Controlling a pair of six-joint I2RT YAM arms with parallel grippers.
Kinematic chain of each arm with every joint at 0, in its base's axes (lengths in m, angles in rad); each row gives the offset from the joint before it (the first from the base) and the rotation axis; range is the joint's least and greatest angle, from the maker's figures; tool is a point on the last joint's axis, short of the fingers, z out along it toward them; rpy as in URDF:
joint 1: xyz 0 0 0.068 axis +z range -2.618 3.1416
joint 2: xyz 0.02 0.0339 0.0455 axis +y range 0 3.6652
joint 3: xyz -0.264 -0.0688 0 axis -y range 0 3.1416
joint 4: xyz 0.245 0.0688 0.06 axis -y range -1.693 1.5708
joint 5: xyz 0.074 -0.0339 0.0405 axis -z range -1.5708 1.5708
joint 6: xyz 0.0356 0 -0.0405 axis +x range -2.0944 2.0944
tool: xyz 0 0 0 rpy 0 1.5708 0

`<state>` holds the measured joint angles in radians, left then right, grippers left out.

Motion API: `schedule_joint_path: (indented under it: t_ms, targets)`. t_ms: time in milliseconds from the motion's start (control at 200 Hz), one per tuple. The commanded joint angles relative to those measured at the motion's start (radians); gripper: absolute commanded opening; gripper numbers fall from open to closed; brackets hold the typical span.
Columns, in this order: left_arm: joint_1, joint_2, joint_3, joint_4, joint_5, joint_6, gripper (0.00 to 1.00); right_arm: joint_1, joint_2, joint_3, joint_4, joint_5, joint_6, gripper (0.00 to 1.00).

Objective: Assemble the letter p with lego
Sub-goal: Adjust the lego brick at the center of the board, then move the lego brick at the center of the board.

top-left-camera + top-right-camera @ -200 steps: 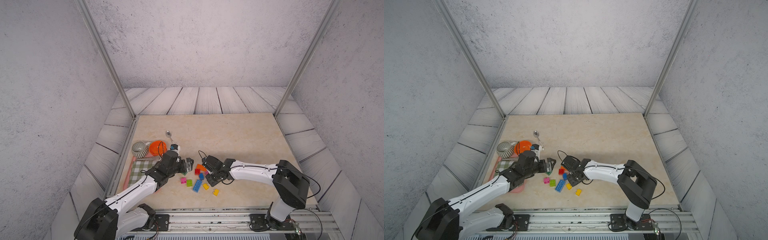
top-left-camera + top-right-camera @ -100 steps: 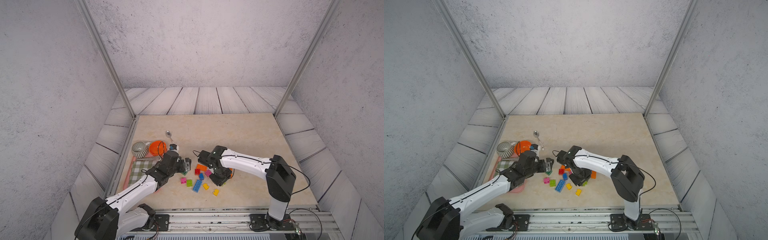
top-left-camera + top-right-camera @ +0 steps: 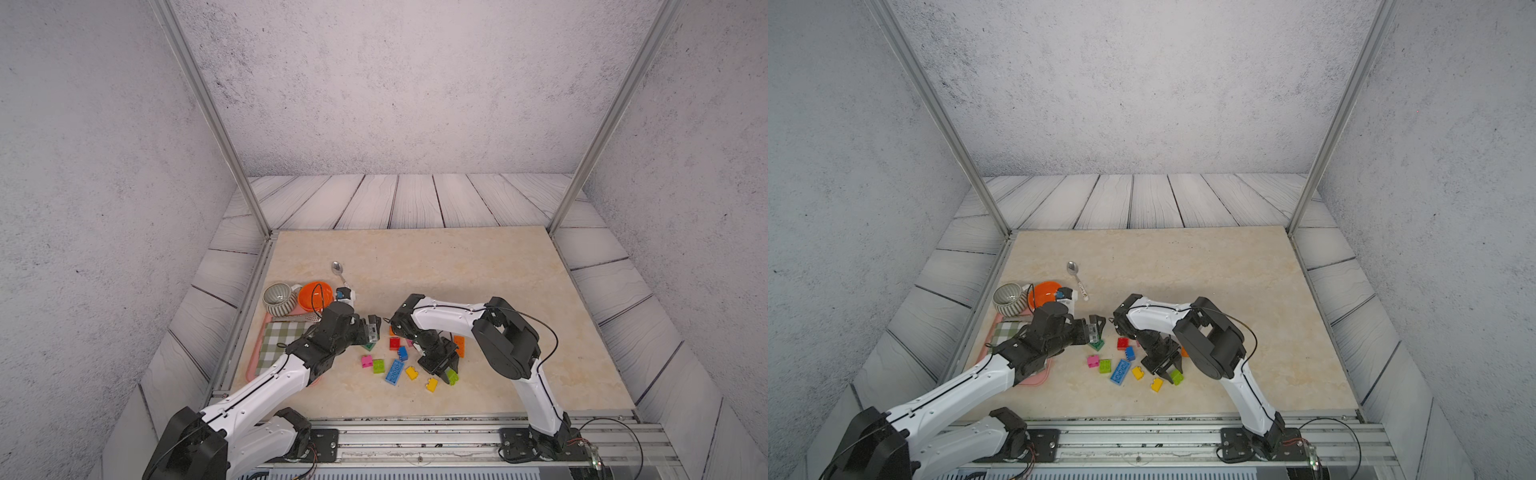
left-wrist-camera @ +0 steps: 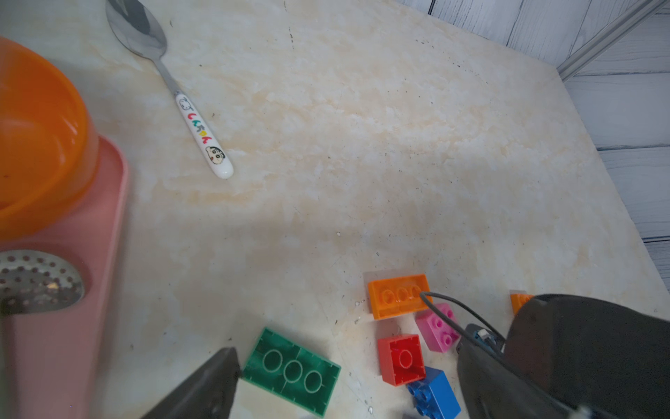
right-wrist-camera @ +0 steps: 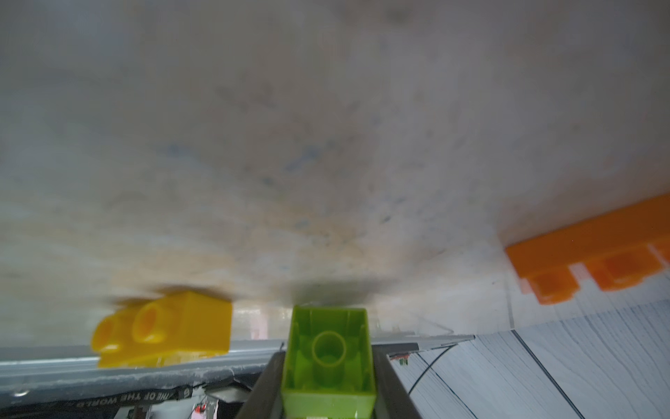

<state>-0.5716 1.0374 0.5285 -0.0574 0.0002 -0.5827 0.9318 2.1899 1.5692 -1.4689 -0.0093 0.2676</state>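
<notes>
The lego lies scattered at the front middle of the table. My right gripper [image 3: 446, 372] points down and is shut on a small lime brick [image 5: 328, 348], held hollow side toward the camera and low over the table. A yellow brick [image 5: 163, 333] lies beside it. My left gripper [image 3: 372, 328] hangs open well above a long green brick [image 4: 292, 370] that lies studs down. A red brick [image 4: 400, 359], a pink brick [image 4: 437, 332], a blue brick [image 4: 435, 393] and an orange brick [image 4: 397, 295] lie just past it.
An orange bowl [image 3: 316, 296] and a striped bowl [image 3: 277, 297] stand on a pink tray [image 3: 252, 357] with a checked cloth [image 3: 282, 336] at the left edge. A spoon [image 3: 340, 271] lies behind them. A long blue brick [image 3: 394, 371] lies at the front.
My right arm has folded up and its gripper has swung toward the table's front right with the lime brick. The left arm has hardly moved.
</notes>
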Motion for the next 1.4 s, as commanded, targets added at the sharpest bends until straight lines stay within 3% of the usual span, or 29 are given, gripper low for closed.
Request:
schedule_joint_path:
  t_ms: [0,390,596,726,901,1091,1226,1346,1396]
  targets:
    - [0.004,-0.020,0.002,-0.011,-0.017,0.013,0.98,-0.016,0.046,0.028,0.057,0.007,-0.038,0.31]
    - [0.006,0.000,0.003,-0.001,-0.016,0.015,0.98,-0.016,-0.008,0.061,0.177,0.036,-0.068,0.62]
    - [0.007,0.006,0.003,0.001,-0.018,0.020,0.98,-0.016,-0.169,-0.048,0.318,0.051,-0.054,0.80]
    - [0.007,0.023,0.002,0.017,-0.006,0.018,0.98,-0.016,-0.335,-0.187,0.462,0.055,-0.008,1.00]
    - [0.006,0.055,0.012,0.030,0.041,0.024,0.99,-0.014,-0.538,-0.370,0.666,0.054,0.073,0.99]
    - [0.006,0.079,0.021,0.029,0.044,0.023,0.99,-0.013,-0.676,-0.508,0.730,0.090,0.213,1.00]
    - [0.006,0.090,0.025,0.030,0.048,0.023,0.99,-0.012,-0.736,-0.588,0.775,0.045,0.286,0.91]
    - [0.005,0.098,0.028,0.030,0.051,0.023,0.99,-0.006,-0.722,-0.635,0.797,0.040,0.299,0.63]
    - [0.006,0.099,0.029,0.030,0.052,0.023,0.99,-0.005,-0.699,-0.648,0.806,0.033,0.295,0.60]
